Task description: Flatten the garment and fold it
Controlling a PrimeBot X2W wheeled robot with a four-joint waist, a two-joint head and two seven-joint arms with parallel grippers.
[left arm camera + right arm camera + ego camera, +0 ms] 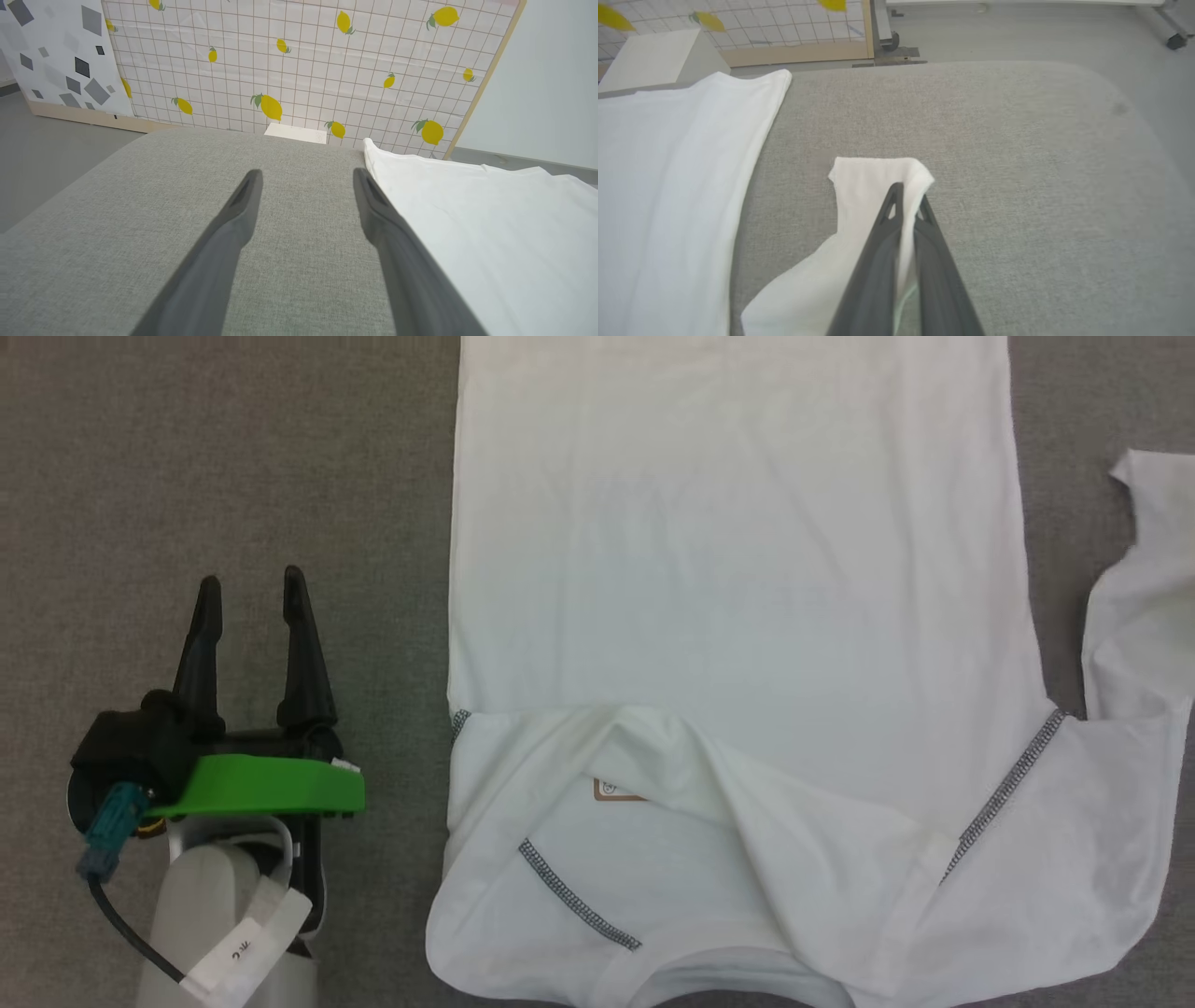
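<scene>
A grey fabric surface [233,476] is spread under everything. Beyond its far edge a lemon-print panel [303,70] and a small white box [295,132] are seen, with grey floor [32,154] around them.

The right gripper [909,198] is closed tight, and the end of a sleeve [873,177] is pinched in it. White cloth is seen running between the two dark fingers, and the sleeve's hem is bunched just past their tips. From the grip the sleeve is trailed back toward the robot, and a strip of bare surface is seen between it and the body of the shirt [738,569].

The shirt is laid across the middle of the surface, with its neck [738,975] nearest the robot and its hem toward the far edge. The far part of the body is spread flat and smooth. Near the robot a rumpled fold of cloth is laid over the chest, and a small brown-bordered patch [611,791] is half covered by it. Grey speckled stitching [579,896] is shown along both shoulder seams.

The left gripper [252,579] is held wide open with nothing in it, over bare surface. It is beside the shirt's side edge and apart from it.
</scene>
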